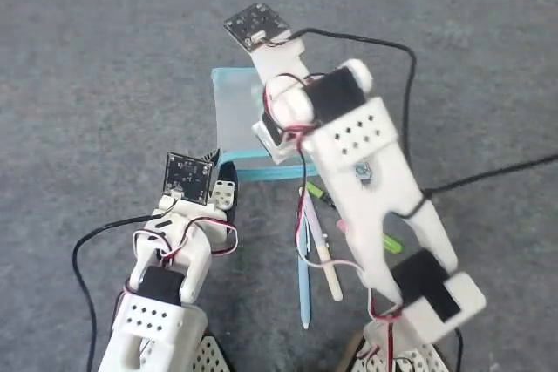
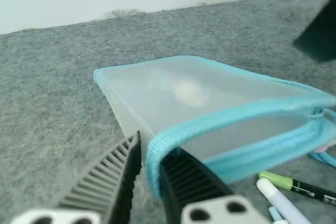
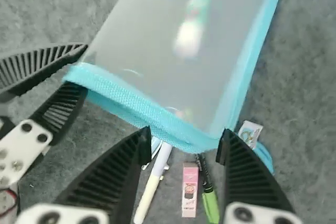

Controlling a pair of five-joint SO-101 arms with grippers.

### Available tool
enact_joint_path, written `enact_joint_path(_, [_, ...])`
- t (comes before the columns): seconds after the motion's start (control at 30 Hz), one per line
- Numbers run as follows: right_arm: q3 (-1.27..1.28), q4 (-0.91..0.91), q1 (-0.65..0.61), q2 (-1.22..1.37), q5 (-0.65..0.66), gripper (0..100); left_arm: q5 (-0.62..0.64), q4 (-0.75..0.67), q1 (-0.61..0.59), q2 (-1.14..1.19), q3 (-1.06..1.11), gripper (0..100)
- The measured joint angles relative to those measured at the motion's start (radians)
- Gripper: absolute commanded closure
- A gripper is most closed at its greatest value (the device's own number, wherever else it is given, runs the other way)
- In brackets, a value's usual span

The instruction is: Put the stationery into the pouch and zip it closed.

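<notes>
Stationery (image 1: 324, 267) lay loose on the grey tabletop (image 1: 87, 84). Pens (image 3: 152, 187) and a green marker (image 3: 210, 200) were bunched just on the near side of the pouch (image 1: 237, 119). The pouch sat toward the far middle, its cyan zip edge facing the arms. The left end effector (image 2: 152, 153) was closed on the pouch's near left corner, with the cyan trim pinched between its ribbed fingers. The right end effector (image 3: 185, 135) stood partly open, hovering well above the pouch.

The left grip looked to hold only a thin strip of trim at the very corner. A pull could therefore let the fabric slip free, or drag the light pouch across the tabletop rather than open its mouth. If the right end effector closed where it stood, it would catch only air above the pouch. The pens lay so near the edge that a shifting pouch could scatter them.

The high view gave the layout of both arms and the spread of the pens, but an arm covered the pouch's near right corner. The left wrist view showed the pinch itself. The right wrist view showed the parted fingers and a small pink item (image 3: 190, 190) among the pens. It also showed a pale green blur through the translucent wall, an object lying inside.
</notes>
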Motion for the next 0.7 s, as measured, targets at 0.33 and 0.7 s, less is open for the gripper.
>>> enact_joint_path(0.33, [0.41,-0.075,0.086,-0.434,0.101,79.0,0.0,0.0,-0.138,0.0,0.0,99])
enact_joint_path(0.7, [1.387,-0.462,0.212,-0.732,0.284,79.0,0.0,0.0,-0.161,0.0,0.0,99])
